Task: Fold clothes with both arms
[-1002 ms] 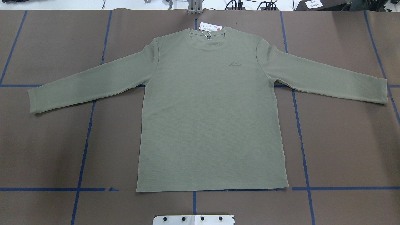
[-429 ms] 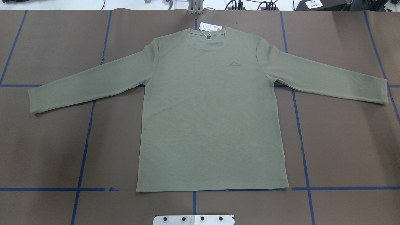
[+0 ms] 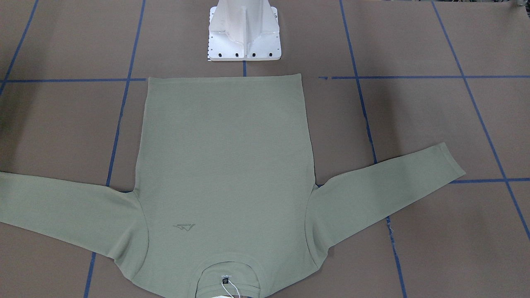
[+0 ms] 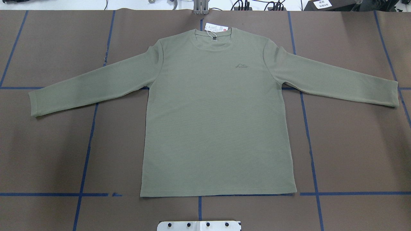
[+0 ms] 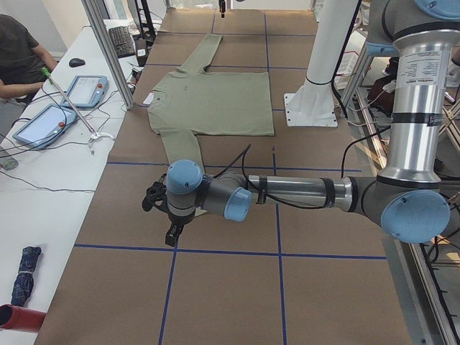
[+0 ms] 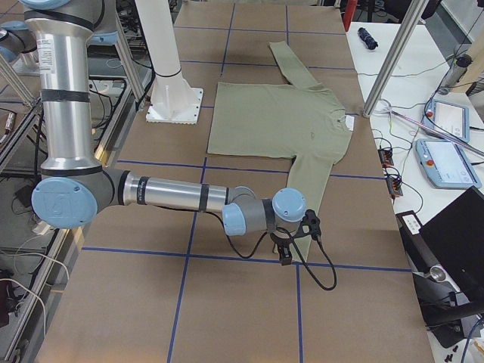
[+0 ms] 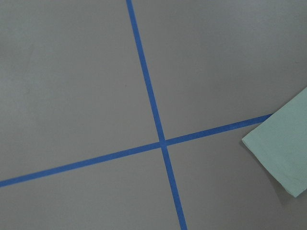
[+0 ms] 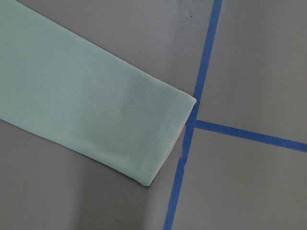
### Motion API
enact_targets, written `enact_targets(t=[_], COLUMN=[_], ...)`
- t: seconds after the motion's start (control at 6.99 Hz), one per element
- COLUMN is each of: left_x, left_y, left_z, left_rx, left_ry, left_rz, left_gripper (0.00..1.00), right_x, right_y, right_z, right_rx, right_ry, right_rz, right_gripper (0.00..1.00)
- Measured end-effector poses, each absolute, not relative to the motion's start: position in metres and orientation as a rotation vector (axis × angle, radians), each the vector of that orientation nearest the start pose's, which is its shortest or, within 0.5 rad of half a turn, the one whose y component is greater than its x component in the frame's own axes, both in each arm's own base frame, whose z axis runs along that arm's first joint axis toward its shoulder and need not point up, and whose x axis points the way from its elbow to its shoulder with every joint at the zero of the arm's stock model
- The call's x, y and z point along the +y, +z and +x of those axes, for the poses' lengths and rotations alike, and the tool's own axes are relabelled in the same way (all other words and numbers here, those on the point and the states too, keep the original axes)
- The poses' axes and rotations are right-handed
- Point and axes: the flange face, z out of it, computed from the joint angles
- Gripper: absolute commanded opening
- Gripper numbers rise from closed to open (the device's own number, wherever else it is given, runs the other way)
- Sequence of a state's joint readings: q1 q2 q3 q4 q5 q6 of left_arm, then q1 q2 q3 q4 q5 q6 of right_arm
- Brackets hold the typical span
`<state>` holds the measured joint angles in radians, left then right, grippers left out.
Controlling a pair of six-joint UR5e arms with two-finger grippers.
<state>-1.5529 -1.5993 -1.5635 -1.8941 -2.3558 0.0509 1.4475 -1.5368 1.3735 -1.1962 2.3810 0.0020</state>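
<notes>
Lying flat, shirt (image 4: 218,122), collar away from pedestal (image 3: 244,37), hem nearest, sleeves sideways (left tool (image 5: 171,233), right tool (image 6: 286,255): cannot tell opening)

Even, diffuse overhead light falls bright across the brown desk (image 4: 353,144), leaving only thin, soft shadows along the edges of the green shirt (image 4: 218,122), while both wrist views are sharp but render its colour paler and cooler.

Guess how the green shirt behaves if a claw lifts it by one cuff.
Likely floppy: the shirt lies flat, so its sleeve would probably drape. Probably light, a thin knit. The hang tag may swing on its string.
</notes>
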Motion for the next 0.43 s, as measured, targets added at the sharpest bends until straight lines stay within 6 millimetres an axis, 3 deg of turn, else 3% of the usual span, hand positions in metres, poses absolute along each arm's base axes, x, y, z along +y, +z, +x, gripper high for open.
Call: enact_targets(t=[0.14, 0.43], left_x=[-0.53, -0.534], left_y=[0.607, 0.603], left_z=[-0.053, -0.052], left_rx=[0.771, 0.772], left_ry=[0.209, 0.216], left_rz=[0.363, 0.378], left_gripper=[1.0, 1.0], right_x=[-0.532, -0.555], right_y=[0.724, 0.735], right_z=[-0.019, -0.048], right_rx=[-0.82, -0.823], right_ry=[-0.231, -0.272], right_rz=[0.167, 0.177], right_gripper=[1.0, 1.0])
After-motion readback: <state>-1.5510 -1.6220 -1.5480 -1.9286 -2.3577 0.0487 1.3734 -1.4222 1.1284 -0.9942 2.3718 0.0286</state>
